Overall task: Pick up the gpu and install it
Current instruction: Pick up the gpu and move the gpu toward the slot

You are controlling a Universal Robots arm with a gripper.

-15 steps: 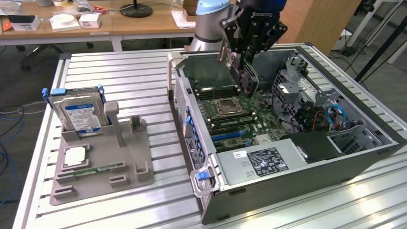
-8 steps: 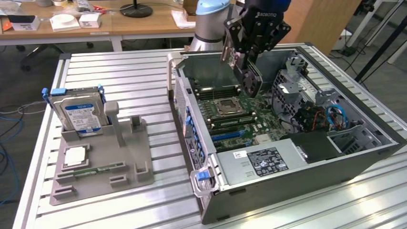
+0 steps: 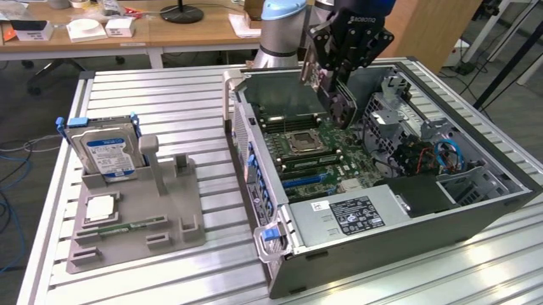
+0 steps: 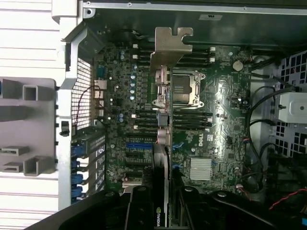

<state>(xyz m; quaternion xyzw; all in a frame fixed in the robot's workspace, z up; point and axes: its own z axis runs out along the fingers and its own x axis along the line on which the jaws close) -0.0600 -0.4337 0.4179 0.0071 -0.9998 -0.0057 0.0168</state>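
Note:
The gpu (image 3: 340,107) hangs edge-down above the open computer case (image 3: 407,216), over the motherboard (image 3: 309,155). My gripper (image 3: 337,67) is shut on its upper edge, and the card is clear of the board. In the wrist view the gpu (image 4: 162,153) appears edge-on between my fingers (image 4: 139,211). Its silver bracket (image 4: 169,45) points toward the far case wall. The blue expansion slots (image 4: 139,143) lie just beside the card's edge, and the CPU socket (image 4: 184,88) lies on the other side.
A grey parts holder (image 3: 174,210) at the exterior view's left carries a hard drive (image 3: 106,149), a CPU (image 3: 100,208) and a memory stick (image 3: 131,225). The case's drive cage (image 3: 395,121) and cables (image 3: 441,155) crowd the right side. Both stand on a slatted metal table (image 3: 161,95).

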